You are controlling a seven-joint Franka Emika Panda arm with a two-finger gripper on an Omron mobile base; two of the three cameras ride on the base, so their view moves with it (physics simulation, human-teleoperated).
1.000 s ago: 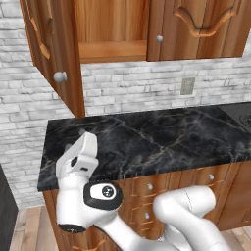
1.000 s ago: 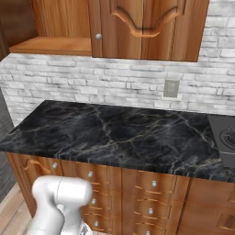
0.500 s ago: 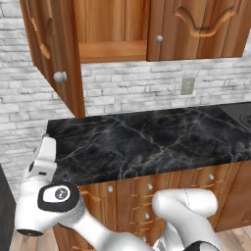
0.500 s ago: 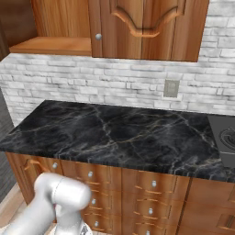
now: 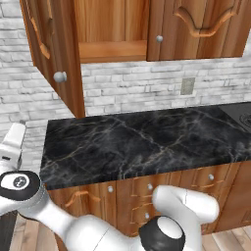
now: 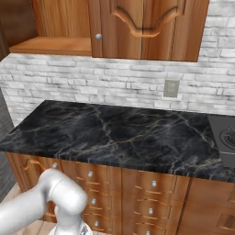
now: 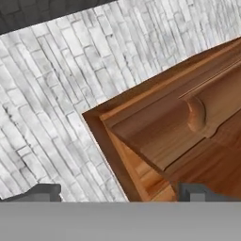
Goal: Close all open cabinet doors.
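Note:
One cabinet door [image 5: 54,54] stands open, swung out from the wall cabinet toward me, with its round silver knob [image 5: 60,77] near the lower edge. Behind it the cabinet's bare wooden shelf [image 5: 112,49] shows. The neighbouring cabinet door [image 5: 196,24] to the right is closed, and it is also seen as the closed door [image 6: 142,25]. My gripper [image 7: 117,195] is open and holds nothing. In the hand view it looks up at the open door's lower corner and arch carving [image 7: 195,113]. The white hand [image 5: 13,142] hangs left of the counter, below and left of the open door.
A black marble counter [image 5: 147,142] runs below the cabinets, with wooden drawer fronts [image 6: 151,183] under it. A wall outlet [image 5: 187,86] sits in the white brick backsplash. A stove burner [image 6: 227,137] lies at the counter's right end. My arm's elbow [image 6: 59,197] is low in front of the drawers.
The arm has swung left. The hand went from above the counter's left end to beyond its left edge, under the open door. The gripper stayed open.

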